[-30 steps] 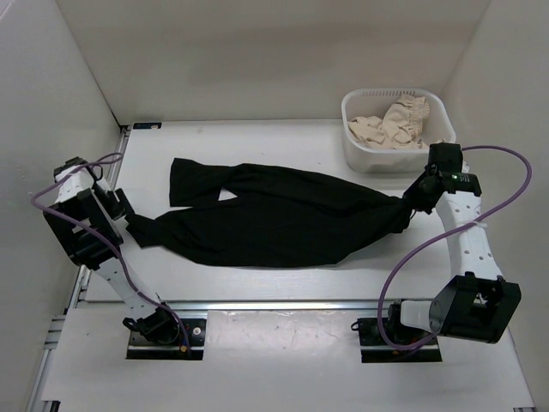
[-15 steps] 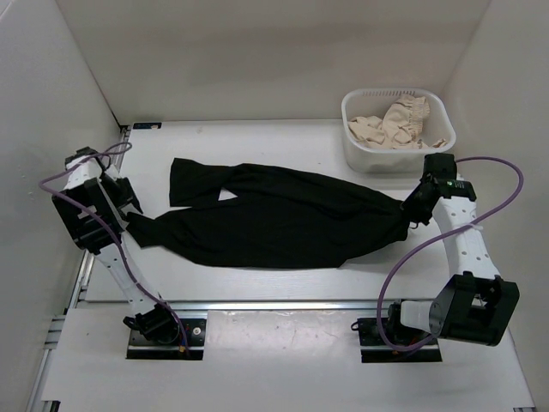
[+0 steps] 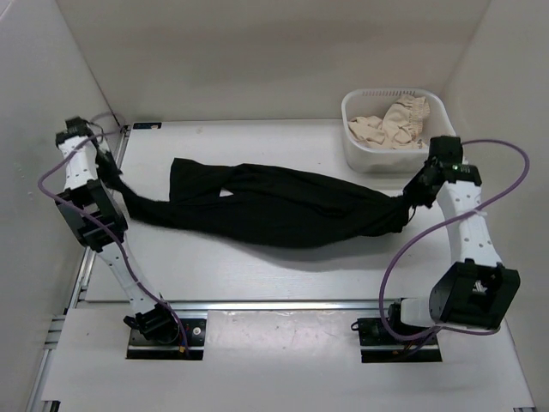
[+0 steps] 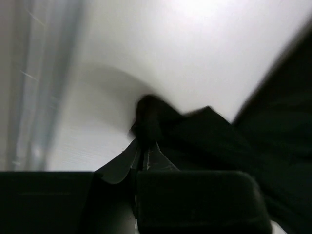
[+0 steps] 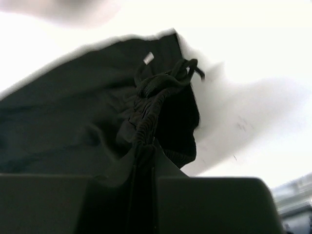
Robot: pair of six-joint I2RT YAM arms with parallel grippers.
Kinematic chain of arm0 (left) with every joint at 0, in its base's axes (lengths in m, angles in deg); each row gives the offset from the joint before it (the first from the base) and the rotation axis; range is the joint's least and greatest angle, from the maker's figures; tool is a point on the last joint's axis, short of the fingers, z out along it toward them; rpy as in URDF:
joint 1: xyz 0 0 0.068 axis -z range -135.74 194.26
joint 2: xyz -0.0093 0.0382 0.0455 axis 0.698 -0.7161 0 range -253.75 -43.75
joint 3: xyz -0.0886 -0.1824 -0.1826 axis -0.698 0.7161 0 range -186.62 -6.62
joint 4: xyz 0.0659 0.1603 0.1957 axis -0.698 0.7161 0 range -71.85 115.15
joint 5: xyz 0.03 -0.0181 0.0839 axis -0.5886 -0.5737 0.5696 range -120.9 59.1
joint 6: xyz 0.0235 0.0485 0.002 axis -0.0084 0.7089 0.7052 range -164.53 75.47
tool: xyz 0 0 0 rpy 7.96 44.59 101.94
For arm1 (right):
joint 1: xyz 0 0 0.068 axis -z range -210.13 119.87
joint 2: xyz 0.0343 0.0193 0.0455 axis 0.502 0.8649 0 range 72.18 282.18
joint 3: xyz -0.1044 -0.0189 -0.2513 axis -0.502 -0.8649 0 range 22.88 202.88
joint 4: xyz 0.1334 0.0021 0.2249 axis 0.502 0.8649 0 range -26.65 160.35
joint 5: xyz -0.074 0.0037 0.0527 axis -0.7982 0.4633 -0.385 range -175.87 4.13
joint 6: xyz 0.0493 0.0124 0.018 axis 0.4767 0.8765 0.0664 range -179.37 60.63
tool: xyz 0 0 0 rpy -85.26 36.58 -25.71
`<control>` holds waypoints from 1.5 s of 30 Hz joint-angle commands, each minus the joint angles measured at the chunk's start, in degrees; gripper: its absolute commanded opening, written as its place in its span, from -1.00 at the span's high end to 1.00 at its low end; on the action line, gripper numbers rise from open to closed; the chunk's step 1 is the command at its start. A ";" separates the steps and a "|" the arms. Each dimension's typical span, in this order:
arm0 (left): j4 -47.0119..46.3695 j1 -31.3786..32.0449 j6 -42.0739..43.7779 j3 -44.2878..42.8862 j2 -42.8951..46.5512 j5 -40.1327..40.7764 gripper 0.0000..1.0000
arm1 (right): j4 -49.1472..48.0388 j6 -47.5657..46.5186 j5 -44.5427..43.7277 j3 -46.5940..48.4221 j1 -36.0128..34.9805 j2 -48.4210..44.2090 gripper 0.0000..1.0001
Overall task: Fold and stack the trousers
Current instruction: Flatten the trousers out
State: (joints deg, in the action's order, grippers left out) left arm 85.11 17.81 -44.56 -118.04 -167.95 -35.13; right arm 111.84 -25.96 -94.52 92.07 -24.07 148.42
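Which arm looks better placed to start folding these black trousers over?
Probably left: the left pincer grips a leg end of the trousers, which could swing across toward the waist. The right pincer holds the bunched waistband near the basket, better suited to anchoring.

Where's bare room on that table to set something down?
Free: table behind the trousers, left of the basket; also the strip before the arm bases. Crowded: the middle, trousers stretched between left gripper and right gripper.
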 commanded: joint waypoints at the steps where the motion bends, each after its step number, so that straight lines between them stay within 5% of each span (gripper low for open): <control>1: 1.33 -0.26 0.03 -13.44 6.25 7.02 0.71 | -0.42 -1.68 1.61 12.00 1.05 2.94 1.00; 5: 1.95 -0.78 0.03 -7.11 11.60 9.15 0.71 | 1.60 -1.68 1.61 13.53 2.20 0.75 1.00; 18: -5.69 -13.88 0.03 35.18 22.69 15.03 0.71 | 9.08 0.78 0.38 -20.48 8.34 -18.58 1.00; 27: -9.92 -16.17 0.03 42.49 22.60 20.31 0.71 | 7.23 1.40 2.67 -29.37 22.91 -20.53 1.00; 29: -9.92 -16.17 0.03 43.29 22.60 20.31 0.67 | 7.23 1.40 1.80 -29.37 23.46 -20.53 0.60; 30: -9.92 -16.17 0.03 43.30 22.60 20.31 0.55 | 7.23 1.40 1.18 -29.98 23.47 -20.53 0.11; 31: -9.92 -16.17 0.03 43.82 22.60 20.31 0.10 | 7.23 1.40 1.17 -29.99 23.47 -20.53 -0.65; 32: -9.92 -16.17 0.03 43.83 23.38 20.31 -0.09 | 7.23 1.40 1.87 -29.99 23.47 -19.92 -0.79; 39: -4.92 -10.03 0.03 31.57 29.63 15.32 -0.60 | 10.04 -0.27 -0.84 -18.67 22.94 -18.77 -0.89; 45: 3.52 1.03 0.03 16.52 22.63 5.75 -0.69 | 2.68 2.70 3.54 -12.41 18.38 -13.60 -0.83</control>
State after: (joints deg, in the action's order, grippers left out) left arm 82.99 13.41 -44.54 -96.62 -143.41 -21.60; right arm 118.79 -25.09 -93.29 77.86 -3.39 131.55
